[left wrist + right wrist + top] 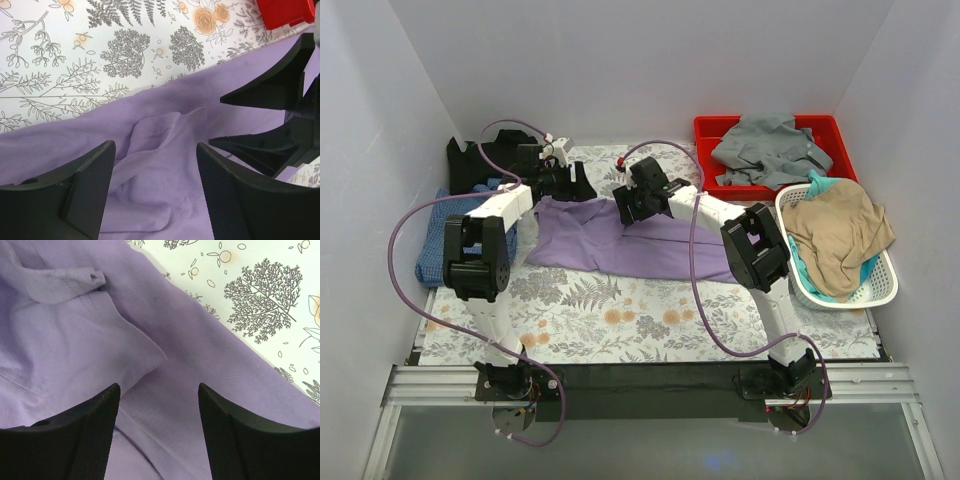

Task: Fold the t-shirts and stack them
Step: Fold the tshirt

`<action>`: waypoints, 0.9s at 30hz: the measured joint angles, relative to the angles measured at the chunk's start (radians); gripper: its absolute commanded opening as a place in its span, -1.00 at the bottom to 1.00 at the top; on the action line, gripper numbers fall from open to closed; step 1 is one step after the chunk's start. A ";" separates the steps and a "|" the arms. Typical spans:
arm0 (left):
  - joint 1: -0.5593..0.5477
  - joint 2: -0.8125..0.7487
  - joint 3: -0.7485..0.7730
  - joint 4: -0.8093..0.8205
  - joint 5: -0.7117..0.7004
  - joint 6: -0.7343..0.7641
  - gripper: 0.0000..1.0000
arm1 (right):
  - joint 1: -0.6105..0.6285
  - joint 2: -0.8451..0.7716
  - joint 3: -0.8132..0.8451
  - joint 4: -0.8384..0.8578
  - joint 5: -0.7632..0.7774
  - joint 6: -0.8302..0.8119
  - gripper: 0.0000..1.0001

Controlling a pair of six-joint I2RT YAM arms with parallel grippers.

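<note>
— White walls [620,60] box in a floral tabletop [620,320]. Why are the blue checked t-shirt [430,245] and the black t-shirt [470,158] lying at the far left?
— Parked out of the way, I'd say, the black one waiting its turn; the blue checked one is already folded. The lilac t-shirt [620,250] lies spread in the middle, so that one is in hand.
— And the pincers?
— The left pincer [155,150] stands wide and empty, low over a turned-over flap of lilac cloth near the shirt's far edge. The right pincer [159,390] is just beside it, equally wide, holding nothing, over what looks like a sleeve hem. Paired like that, they seem set to pinch one edge together.
— Further right?
— A red bin [715,125] with grey cloth [770,148], then a white basket [880,290] of tan cloth [835,230].
</note>
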State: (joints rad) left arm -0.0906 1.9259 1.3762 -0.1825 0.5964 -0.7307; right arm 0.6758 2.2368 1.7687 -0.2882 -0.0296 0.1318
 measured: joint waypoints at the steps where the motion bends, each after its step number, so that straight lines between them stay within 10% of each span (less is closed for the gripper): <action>1: 0.002 0.000 0.000 -0.007 0.005 0.004 0.29 | 0.000 0.000 0.000 0.000 0.000 0.000 0.39; 13: 0.003 0.055 0.000 -0.029 0.006 0.053 0.24 | -0.003 -0.008 -0.016 0.000 0.000 0.000 0.39; 16: 0.002 0.077 0.000 -0.030 -0.003 0.061 0.02 | -0.005 -0.008 -0.018 0.000 0.001 0.000 0.39; 21: -0.001 0.093 0.000 -0.030 -0.022 0.061 -1.00 | -0.009 -0.016 -0.019 0.000 0.001 0.000 0.39; 27: -0.003 0.093 0.000 -0.019 -0.054 0.052 -1.00 | -0.014 -0.020 -0.026 0.002 0.000 0.000 0.38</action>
State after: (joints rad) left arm -0.0937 2.0193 1.3762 -0.2012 0.5423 -0.6785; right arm 0.6621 2.2169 1.7428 -0.2863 -0.0299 0.1322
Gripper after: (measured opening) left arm 0.018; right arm 0.695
